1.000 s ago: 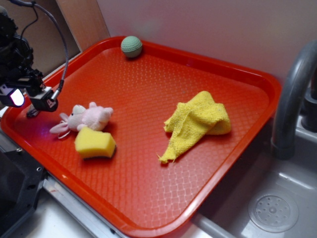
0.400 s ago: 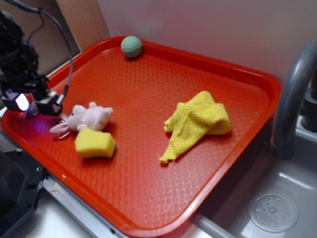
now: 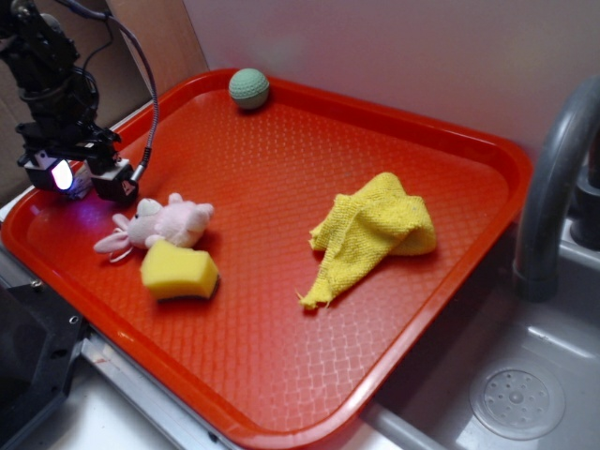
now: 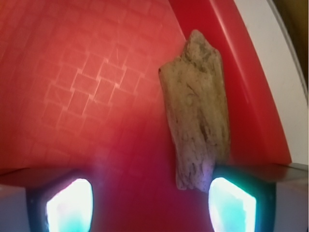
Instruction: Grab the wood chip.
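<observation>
The gripper point(image 3: 86, 180) hangs low over the left corner of the red tray point(image 3: 281, 375), close to the rim. In the wrist view its two fingertips point(image 4: 70, 205) glow at the bottom corners with a broad gap between them, so the jaws stand wide and hold nothing. That same view shows the wood chip point(image 4: 197, 113), a rough brown-grey sliver lying flat on the tray floor right against the rim, its near end just inward of the right fingertip, between the two. The exterior view hides the chip behind the gripper body.

Only the exterior view gives the rest: a pink plush toy point(image 3: 164, 223) just beside the gripper, a yellow sponge point(image 3: 178, 270) touching it, a crumpled yellow cloth point(image 3: 375, 230) toward the right edge, and a green ball point(image 3: 248, 87) at the far edge.
</observation>
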`<state>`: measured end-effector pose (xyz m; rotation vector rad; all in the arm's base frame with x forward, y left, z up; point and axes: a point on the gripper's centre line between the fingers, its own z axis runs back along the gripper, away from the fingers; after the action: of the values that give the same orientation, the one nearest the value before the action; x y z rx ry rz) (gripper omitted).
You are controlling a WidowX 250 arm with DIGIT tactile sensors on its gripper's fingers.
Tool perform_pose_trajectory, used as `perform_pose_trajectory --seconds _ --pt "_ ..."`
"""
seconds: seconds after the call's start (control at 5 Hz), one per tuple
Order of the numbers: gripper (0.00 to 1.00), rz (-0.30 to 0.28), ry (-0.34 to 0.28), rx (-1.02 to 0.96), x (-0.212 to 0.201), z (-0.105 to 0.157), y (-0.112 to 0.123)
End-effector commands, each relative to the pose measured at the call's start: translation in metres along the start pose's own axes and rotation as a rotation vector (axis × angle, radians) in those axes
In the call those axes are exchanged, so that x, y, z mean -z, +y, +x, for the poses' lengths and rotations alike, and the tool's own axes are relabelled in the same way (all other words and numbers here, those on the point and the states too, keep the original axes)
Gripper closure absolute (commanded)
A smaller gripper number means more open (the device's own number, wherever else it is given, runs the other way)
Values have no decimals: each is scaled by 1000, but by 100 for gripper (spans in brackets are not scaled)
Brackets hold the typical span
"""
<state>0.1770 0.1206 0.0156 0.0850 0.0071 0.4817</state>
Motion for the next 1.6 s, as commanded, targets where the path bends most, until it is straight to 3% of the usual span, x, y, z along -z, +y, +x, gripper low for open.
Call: perform_pose_trajectory --seconds 0.0,0.4,1.0,1.2,1.4 --pt "100 6 -45 60 6 -17 -7" --pt "100 13 -32 76 3 -18 -7" --pt "100 -64 -98 215 -53 -50 -34" --pt "61 -57 -91 188 -54 -40 -33" --pt "0 -37 -84 163 -50 -27 -28"
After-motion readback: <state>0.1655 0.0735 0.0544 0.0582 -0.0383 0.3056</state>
